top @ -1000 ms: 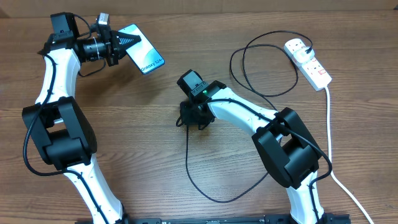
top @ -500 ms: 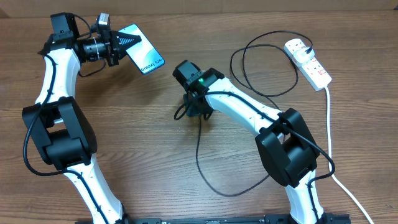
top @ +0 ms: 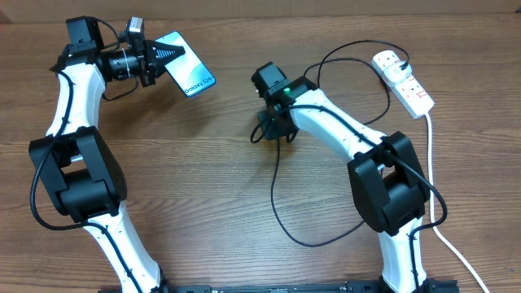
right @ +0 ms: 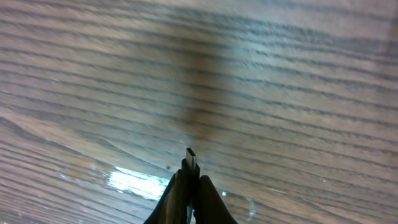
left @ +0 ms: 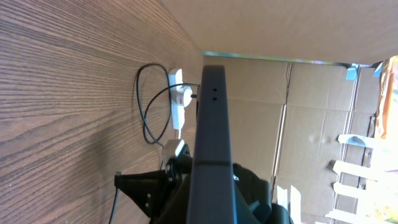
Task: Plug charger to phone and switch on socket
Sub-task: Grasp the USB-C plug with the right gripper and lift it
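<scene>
My left gripper (top: 159, 55) is shut on the phone (top: 190, 72), a slim handset with a light blue "Galaxy S24" screen, held tilted above the table at the back left. In the left wrist view the phone shows edge-on as a dark bar (left: 210, 130). My right gripper (top: 262, 135) is shut on the charger's small black connector tip (right: 190, 157), which sticks out past the fingertips over bare wood. The thin black cable (top: 281, 216) loops back to a white plug in the socket (top: 403, 81), a white power strip with red switches at the back right.
The socket's thick white cord (top: 431, 179) runs down the right side of the table to the front edge. The black cable lies in loops in front of and beside my right arm. Cardboard boxes (left: 317, 124) stand beyond the table.
My right gripper has moved back and to the right with the connector, dragging the cable loop along. The left gripper and phone have not moved.
</scene>
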`<action>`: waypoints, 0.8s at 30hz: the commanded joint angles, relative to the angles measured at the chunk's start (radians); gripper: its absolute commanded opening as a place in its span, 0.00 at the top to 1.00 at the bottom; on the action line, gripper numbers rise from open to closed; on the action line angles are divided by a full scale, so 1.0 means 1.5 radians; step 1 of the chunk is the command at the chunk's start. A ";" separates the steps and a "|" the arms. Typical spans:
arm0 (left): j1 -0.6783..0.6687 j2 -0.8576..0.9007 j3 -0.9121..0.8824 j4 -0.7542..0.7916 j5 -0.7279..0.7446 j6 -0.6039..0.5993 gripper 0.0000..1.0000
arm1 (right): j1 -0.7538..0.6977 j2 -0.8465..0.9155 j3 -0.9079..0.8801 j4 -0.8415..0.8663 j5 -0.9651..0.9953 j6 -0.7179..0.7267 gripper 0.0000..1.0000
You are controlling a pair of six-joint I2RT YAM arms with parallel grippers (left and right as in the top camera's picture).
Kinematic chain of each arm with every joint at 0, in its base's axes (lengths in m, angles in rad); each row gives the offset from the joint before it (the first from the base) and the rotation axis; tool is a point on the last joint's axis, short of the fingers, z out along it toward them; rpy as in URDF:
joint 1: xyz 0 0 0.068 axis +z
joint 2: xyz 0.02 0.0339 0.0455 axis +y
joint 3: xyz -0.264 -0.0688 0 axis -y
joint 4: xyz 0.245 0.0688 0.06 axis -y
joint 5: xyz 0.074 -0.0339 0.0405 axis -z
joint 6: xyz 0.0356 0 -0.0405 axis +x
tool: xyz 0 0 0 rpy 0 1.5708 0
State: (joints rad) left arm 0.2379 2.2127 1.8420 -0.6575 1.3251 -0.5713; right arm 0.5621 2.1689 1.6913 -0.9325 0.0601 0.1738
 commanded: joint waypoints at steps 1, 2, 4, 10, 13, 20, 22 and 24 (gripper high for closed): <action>-0.005 -0.006 0.013 0.003 0.034 -0.005 0.96 | -0.013 0.001 -0.017 0.000 -0.057 -0.038 0.96; -0.006 -0.006 0.013 0.003 0.034 -0.006 0.96 | -0.013 0.001 -0.020 -0.001 -0.057 -0.042 0.96; -0.007 -0.006 0.013 0.002 0.034 -0.006 0.96 | -0.013 0.001 -0.021 -0.005 -0.056 -0.056 0.96; -0.007 -0.006 0.013 0.002 0.035 -0.006 0.96 | -0.013 0.011 -0.024 -0.005 -0.059 -0.065 0.94; -0.008 -0.006 0.013 0.003 0.035 -0.007 0.96 | -0.013 0.029 -0.021 -0.011 -0.064 -0.072 0.94; -0.008 -0.006 0.013 0.003 0.034 -0.006 0.96 | -0.016 0.030 -0.015 -0.031 -0.064 -0.061 0.76; -0.008 -0.006 0.013 0.003 0.034 -0.006 0.96 | -0.019 0.030 -0.013 -0.040 -0.071 -0.048 0.77; -0.008 -0.006 0.013 0.003 0.028 -0.006 0.96 | -0.029 0.030 -0.013 -0.056 -0.104 -0.046 0.77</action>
State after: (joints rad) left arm 0.2352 2.2127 1.8420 -0.6571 1.3247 -0.5713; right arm 0.5373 2.2047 1.6642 -0.9974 -0.0376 0.0856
